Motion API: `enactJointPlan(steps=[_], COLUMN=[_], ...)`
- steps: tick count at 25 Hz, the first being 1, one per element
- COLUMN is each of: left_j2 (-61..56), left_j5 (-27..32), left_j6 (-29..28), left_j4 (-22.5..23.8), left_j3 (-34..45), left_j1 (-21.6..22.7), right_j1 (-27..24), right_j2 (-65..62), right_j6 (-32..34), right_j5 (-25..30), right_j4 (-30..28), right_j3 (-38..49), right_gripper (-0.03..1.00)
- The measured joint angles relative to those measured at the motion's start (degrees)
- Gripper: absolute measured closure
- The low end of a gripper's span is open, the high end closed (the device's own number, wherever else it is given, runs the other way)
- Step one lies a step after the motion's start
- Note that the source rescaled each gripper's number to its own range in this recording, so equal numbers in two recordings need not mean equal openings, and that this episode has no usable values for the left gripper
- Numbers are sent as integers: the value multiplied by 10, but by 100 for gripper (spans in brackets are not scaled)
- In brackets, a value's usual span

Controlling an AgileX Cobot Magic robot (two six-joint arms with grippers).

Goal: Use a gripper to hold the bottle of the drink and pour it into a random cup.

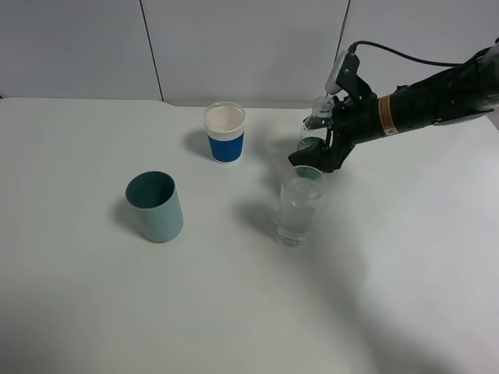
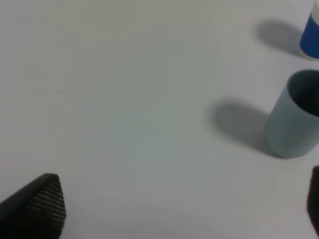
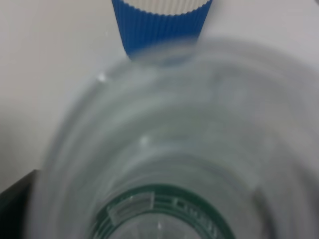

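Jaws of the right gripper sit around the bottle, but they are open and do not clench it; the overhead view shows only dark fingers wrapped about the green label, and the wrist view is filled with blurred clear plastic. The bottle stands roughly upright just behind the glass, at about 1 o'clock from it, its cap end near the arm's white camera mount. Water sits in the glass, which stands on the white worktop a little right of centre.

From above, the white cup with a blue band is at 11 o'clock from the glass, and the teal cup is at 9 o'clock, well apart from both.

The right wrist view shows the bottle at very close range (a green ring at its far end), with the blue-banded cup beyond it. The left wrist view alone shows the left gripper: its jaws stand spread wide over bare worktop, nothing between them, with the teal cup and a sliver of the blue-banded cup nearby.
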Motion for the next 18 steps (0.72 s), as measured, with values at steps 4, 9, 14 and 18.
enactJointPlan(steps=[4,9,14,18], left_j2=[0,0,0,0], left_j5=[0,0,0,0], left_j6=[0,0,0,0], left_j4=[0,0,0,0], left_j3=[0,0,0,0], left_j1=[0,0,0,0], right_j1=[0,0,0,-6], right_j2=[-33,-86,-148,-192], right_j6=[29,70,91,95], right_j5=[-1,-1,-1,-1], right_j4=[0,3,33,66], right_j3=[0,0,0,0], right_gripper=[8,8,8,8])
